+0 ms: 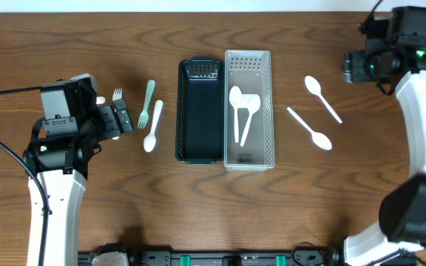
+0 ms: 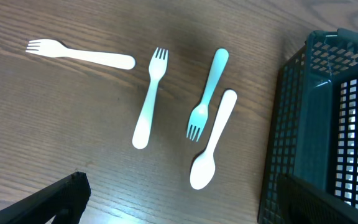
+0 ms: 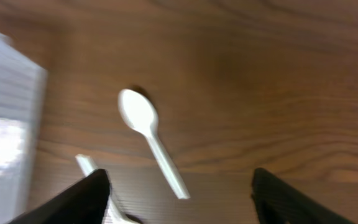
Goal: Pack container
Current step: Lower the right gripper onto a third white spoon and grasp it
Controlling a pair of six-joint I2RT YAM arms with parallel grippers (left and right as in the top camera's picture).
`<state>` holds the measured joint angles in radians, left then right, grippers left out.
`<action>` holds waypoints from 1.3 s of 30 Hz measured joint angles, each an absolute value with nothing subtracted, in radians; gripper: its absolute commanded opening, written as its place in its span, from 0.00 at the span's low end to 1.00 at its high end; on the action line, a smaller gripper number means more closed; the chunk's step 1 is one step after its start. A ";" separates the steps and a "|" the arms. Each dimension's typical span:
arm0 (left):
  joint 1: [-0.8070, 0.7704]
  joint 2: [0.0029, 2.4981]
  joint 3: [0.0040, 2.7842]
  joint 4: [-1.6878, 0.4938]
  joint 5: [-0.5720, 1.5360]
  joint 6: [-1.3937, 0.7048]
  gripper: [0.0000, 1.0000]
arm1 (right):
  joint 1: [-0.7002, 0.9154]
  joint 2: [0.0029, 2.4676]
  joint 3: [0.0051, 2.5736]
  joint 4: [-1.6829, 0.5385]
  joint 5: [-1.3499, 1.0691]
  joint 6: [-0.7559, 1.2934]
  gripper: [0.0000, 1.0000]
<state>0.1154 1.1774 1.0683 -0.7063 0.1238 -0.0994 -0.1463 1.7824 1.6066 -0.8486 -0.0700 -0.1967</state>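
Wide open and empty, the left end effector [image 1: 125, 118] faces forks [image 2: 149, 99], the right end effector [image 3: 180, 198] spoons [image 3: 148, 140], ready for sorting.

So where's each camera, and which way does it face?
Overhead: above the table, straight down on dark basket, white basket; both arms show.
Left wrist: on left arm, down at forks beside the dark basket; left gripper open below.
Right wrist: on right arm, down at a white spoon; right gripper open below.
Overhead and left wrist share the green fork.
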 measured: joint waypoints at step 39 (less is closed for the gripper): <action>0.115 1.177 1.068 -0.706 0.124 -0.099 0.98 | -0.085 2.193 1.593 -0.815 -0.076 -0.445 0.26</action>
